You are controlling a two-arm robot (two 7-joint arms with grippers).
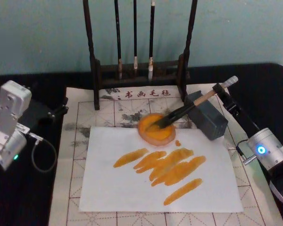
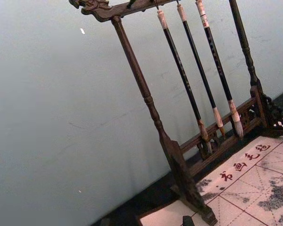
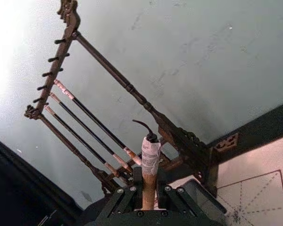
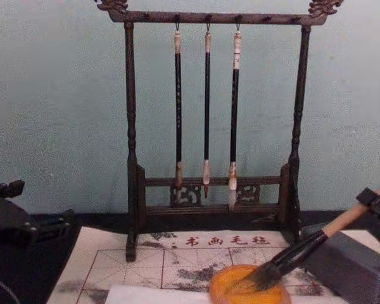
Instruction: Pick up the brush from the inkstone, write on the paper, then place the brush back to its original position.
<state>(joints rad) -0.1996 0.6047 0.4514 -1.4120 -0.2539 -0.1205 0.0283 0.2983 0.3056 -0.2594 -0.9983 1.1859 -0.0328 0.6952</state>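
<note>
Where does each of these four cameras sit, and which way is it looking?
Head: up high, looks down on the paper; both arms at the sides.
Chest: lower, looks across at the rack; left tool at left edge.
Left wrist: on left arm, faces rack and wall.
Right wrist: on right arm, looks along the brush clamped in the right tool.
Shared: all see the rack.

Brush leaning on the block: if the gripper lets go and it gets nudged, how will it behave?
The brush has a round shaft, propped on the grey block, so it will probably roll or slide off. Its tuft in the orange dish looks soft and likely flexes. The right gripper grips the handle end, so it may pivot.
</note>
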